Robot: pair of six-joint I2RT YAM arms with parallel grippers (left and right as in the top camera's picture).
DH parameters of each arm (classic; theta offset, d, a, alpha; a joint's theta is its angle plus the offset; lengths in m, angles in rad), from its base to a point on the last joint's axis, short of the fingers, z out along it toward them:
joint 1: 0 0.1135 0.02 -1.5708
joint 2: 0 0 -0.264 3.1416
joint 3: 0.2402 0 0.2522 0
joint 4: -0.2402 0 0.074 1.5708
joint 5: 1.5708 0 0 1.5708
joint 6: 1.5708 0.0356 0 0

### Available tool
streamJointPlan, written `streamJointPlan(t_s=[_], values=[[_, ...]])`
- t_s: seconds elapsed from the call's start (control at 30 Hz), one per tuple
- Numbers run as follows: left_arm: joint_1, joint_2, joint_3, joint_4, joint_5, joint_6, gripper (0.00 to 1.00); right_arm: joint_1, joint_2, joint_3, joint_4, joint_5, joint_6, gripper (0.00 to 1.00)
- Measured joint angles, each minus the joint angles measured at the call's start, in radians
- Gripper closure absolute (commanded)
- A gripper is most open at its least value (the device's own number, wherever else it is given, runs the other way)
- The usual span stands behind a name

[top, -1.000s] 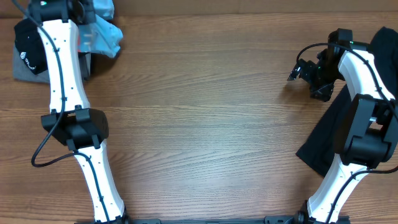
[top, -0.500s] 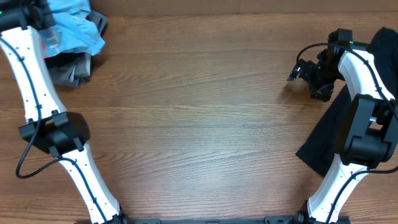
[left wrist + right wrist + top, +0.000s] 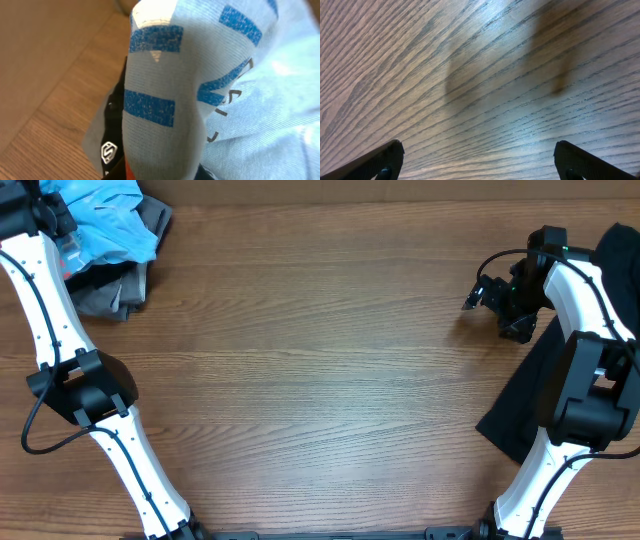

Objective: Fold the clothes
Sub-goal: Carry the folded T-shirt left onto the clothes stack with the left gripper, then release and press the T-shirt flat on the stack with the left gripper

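Overhead, your left arm reaches far up to the table's back left corner. The left gripper is pushed against the sky-blue T-shirt, which lies bunched just beside the fingers, on their right. A grey garment lies under the shirt. You cannot tell from here whether those fingers are spread or pinching cloth.

Your right arm bends back on itself, and the right gripper points left over bare wood. The black garment lies behind it under the arm, well apart from the fingers.

The left wrist view shows what the overhead cannot. The T-shirt fills the frame right at the camera, with darker blue blocks printed on it. A black patch with a white logo and a sliver of red-orange show below it. The fingers themselves are hidden by the fabric.

In the right wrist view the right gripper has its fingertips spread wide at the two lower corners. Only wood grain lies between and ahead of them.
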Motion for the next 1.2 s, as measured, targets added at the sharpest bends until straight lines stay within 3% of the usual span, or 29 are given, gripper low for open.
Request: streamJointPlan(t_s=[0.07, 0.23, 0.27, 0.3, 0.33, 0.37, 0.53, 0.67, 0.7, 0.8, 0.83, 0.97, 1.2], values=[[0.014, 0.017, 0.000, 0.010, -0.010, -0.021, 0.78, 0.000, 0.000, 0.000, 0.000, 0.000, 0.000, 0.00], [0.064, 0.047, 0.000, 0.023, -0.026, -0.054, 0.63, 0.000, 0.000, 0.000, 0.000, 0.000, 0.000, 0.00], [0.073, 0.050, 0.000, 0.024, -0.028, -0.060, 0.45, 0.000, 0.000, 0.000, 0.000, 0.000, 0.000, 0.00], [0.084, 0.052, 0.000, 0.025, -0.034, -0.067, 0.20, 0.000, 0.000, 0.000, 0.000, 0.000, -0.001, 0.00], [0.092, 0.053, 0.000, 0.026, -0.038, -0.081, 0.06, 0.000, 0.000, 0.000, 0.001, 0.000, 0.000, 0.00], [0.101, 0.053, 0.000, 0.028, -0.040, -0.091, 0.00, 0.000, 0.000, 0.000, 0.000, 0.000, -0.001, 0.00], [0.135, 0.053, 0.000, 0.032, 0.006, -0.130, 0.00, 0.000, 0.000, 0.000, 0.000, 0.000, 0.000, 0.00], [0.125, 0.053, 0.000, 0.045, 0.074, -0.137, 0.08, 0.000, 0.000, 0.000, 0.000, 0.000, 0.000, 0.00], [0.118, 0.053, 0.003, 0.046, 0.087, -0.137, 0.18, 0.000, 0.000, 0.000, 0.000, 0.000, -0.001, 0.00], [0.087, 0.053, 0.023, 0.046, 0.119, -0.150, 0.62, 0.000, 0.000, 0.000, 0.000, 0.000, 0.000, 0.00], [0.074, 0.053, 0.033, 0.048, 0.125, -0.151, 0.69, 0.000, 0.000, 0.000, 0.000, 0.000, -0.001, 0.00], [0.014, 0.053, 0.053, 0.076, 0.143, -0.158, 0.82, 0.000, 0.000, 0.000, 0.000, 0.000, 0.000, 0.00], [-0.067, 0.053, 0.045, 0.121, 0.157, -0.159, 0.84, 0.000, 0.000, 0.000, 0.000, 0.000, -0.001, 0.00]])
